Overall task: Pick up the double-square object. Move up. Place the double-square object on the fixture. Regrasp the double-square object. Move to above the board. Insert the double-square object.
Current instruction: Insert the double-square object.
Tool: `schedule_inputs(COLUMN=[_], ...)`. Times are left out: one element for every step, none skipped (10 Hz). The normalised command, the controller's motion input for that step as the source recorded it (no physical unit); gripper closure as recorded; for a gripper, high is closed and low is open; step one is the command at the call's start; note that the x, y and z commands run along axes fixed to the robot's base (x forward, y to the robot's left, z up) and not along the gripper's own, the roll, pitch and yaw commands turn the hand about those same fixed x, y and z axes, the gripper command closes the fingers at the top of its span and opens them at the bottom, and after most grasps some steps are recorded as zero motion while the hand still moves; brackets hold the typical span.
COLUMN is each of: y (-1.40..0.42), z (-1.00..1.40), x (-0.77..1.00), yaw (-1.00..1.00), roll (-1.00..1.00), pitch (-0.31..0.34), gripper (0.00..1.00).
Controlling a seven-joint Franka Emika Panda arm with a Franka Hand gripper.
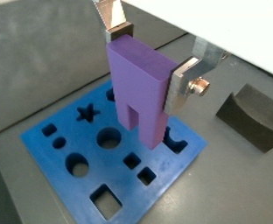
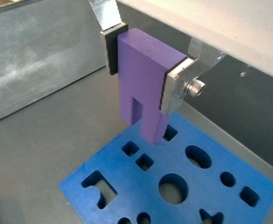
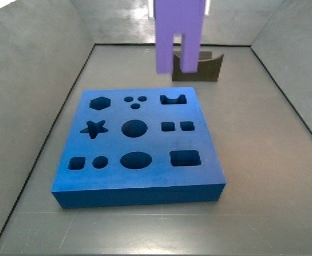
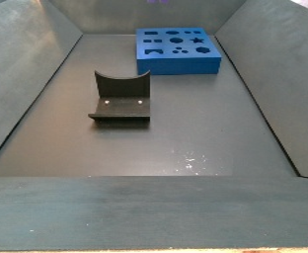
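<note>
Board first: the big, thick, bright-blue plastic board (image 3: 139, 150) lies flat on the grey floor, full of shaped holes such as a star, circles, squares and a hexagon. In a side view the small dark olive-grey U-shaped fixture (image 4: 119, 97) stands well apart from it, at about 7 o'clock from the board, and it is empty.

Next is the light-purple plastic double-square object (image 1: 142, 92). It hangs upright in the air above the board, with its notched end of 2 legs pointing down. In a side view it hangs over the board's far edge, at about 12 o'clock from the board's middle (image 3: 180, 35). It does not touch the board.

The gripper (image 2: 143, 63) is clamped on the upper part of the purple block, with 1 flat silver finger (image 2: 180, 83) pressed to each side. Both wrist views show this.

The step in hand looks like moving to above the board, with the insert step to come. To do it well, I think the block should stay straight up and not tip. The 2 legs need to line up over the hole that fits them. I cannot tell for sure which hole that is. Then go down slowly and straight. If the block is a bit off, a leg may catch on the blue rim and twist in the grip.
</note>
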Motion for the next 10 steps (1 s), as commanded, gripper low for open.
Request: schedule_inputs(y=[-0.06, -0.06, -0.04, -0.12, -0.07, -0.05, -0.08, 0.00, -0.02, 0.00], z=[-0.41, -0.39, -0.39, -0.36, -0.39, -0.48, -0.51, -0.06, 0.00, -0.19], x=[0.42, 0.40, 0.37, 0.35, 0.27, 0.09, 0.00, -0.01, 0.00, 0.00], yaw=[0.12, 0.12, 0.12, 0.13, 0.16, 0.21, 0.25, 0.12, 0.00, 0.00], roll=[0.00, 0.00, 0.00, 0.22, 0.24, 0.36, 0.42, 0.00, 0.01, 0.08], pitch=[0.000, 0.000, 0.000, 0.000, 0.000, 0.000, 0.000, 0.000, 0.000, -0.103], gripper=[1.00, 1.00, 1.00, 1.00, 1.00, 1.00, 1.00, 1.00, 1.00, 1.00])
